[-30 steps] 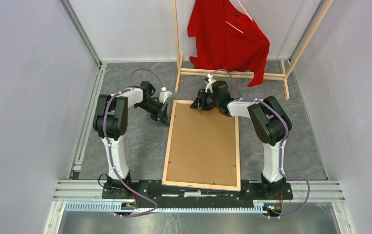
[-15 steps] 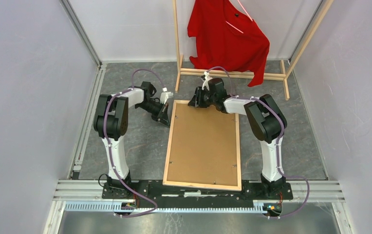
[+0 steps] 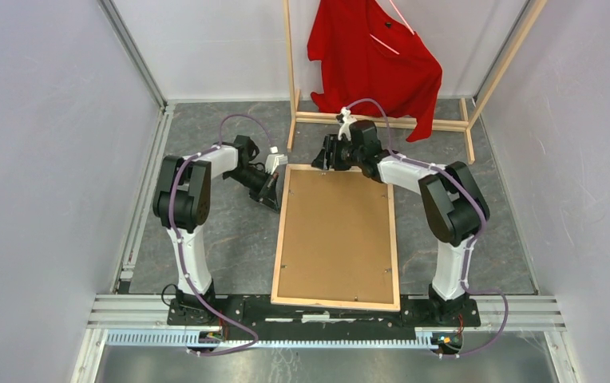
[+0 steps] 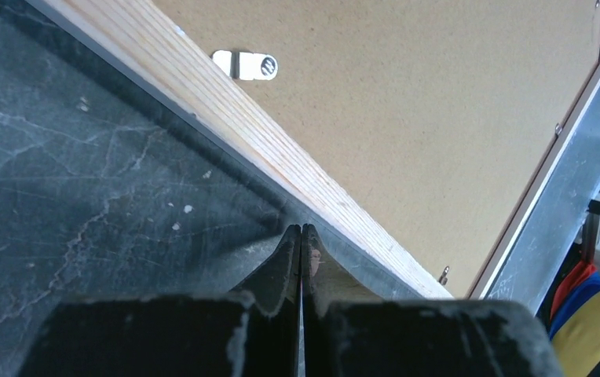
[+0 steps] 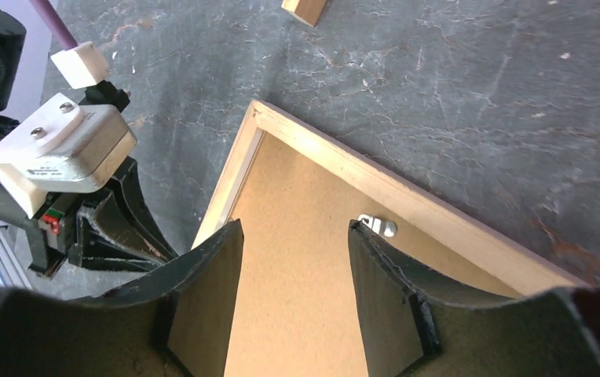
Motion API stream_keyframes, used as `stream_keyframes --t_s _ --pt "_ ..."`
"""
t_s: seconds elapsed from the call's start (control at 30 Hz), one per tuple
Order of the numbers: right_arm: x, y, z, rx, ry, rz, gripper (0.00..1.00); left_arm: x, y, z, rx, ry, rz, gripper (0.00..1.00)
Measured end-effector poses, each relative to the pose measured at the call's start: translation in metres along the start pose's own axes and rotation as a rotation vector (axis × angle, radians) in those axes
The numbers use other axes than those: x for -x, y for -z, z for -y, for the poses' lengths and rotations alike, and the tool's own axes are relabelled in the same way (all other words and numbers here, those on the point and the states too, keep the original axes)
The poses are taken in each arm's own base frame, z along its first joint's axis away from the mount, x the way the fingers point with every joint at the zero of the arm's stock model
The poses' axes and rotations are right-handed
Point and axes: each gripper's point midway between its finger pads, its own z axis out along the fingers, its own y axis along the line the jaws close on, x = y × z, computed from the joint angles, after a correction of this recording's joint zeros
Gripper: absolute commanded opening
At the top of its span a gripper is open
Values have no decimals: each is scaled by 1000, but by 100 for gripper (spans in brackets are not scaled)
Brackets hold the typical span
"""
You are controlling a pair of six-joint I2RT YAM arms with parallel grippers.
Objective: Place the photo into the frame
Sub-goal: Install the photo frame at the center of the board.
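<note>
On the left, your left gripper [image 4: 302, 239] is pinched fully closed with nothing between its fingers. Its tips rest on the table [image 3: 230, 239], right up against the outer side of the frame [image 4: 226, 110], on the left long rail near the far corner.

In the middle, the frame lies flat with its bare-wood back up. Its long axis runs from the arm bases toward the far wall, leaning slightly, so one long rail faces each arm. The brown backing board [image 3: 338, 231] sits inside it and covers the whole opening. The photo is not visible in any view, and you cannot tell from here whether it already lies under the board.

On the right, your right gripper [image 5: 293, 251] hangs over the frame's far end, just inside the far left corner. Its fingers are spread apart and empty, pointing down at the board. A small metal hanger tab [image 5: 377, 225] sits on the board by the far rail, just beyond the right-hand finger.

Both grippers are at the frame's far end, the left outside the rail and the right above the board. My guess is that the next job is on the board or its fasteners. If so, the right gripper is the one over the work, while the left can only brace the rail from the side.
</note>
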Motion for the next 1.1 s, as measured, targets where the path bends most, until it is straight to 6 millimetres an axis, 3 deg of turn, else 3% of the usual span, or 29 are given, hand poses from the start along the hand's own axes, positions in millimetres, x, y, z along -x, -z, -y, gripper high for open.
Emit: stream_keyframes --t_s 0.17,0.37,0.63,0.87,1.1 --pt "-2 20 2 -36 -24 21 59 -6 3 5 -4 -28 -11 2" --pt "-59 20 19 -122 -173 -41 52 -17 -1 7 -21 -8 -28 2" --pt "-56 14 11 -166 -275 35 48 -16 -2 9 -27 -12 -26 2" --pt "-44 11 25 -251 -294 103 44 -16 -4 12 -32 -21 -33 2" --pt "-35 0 33 -283 -309 134 33 -16 -5 12 -32 -21 -33 2"
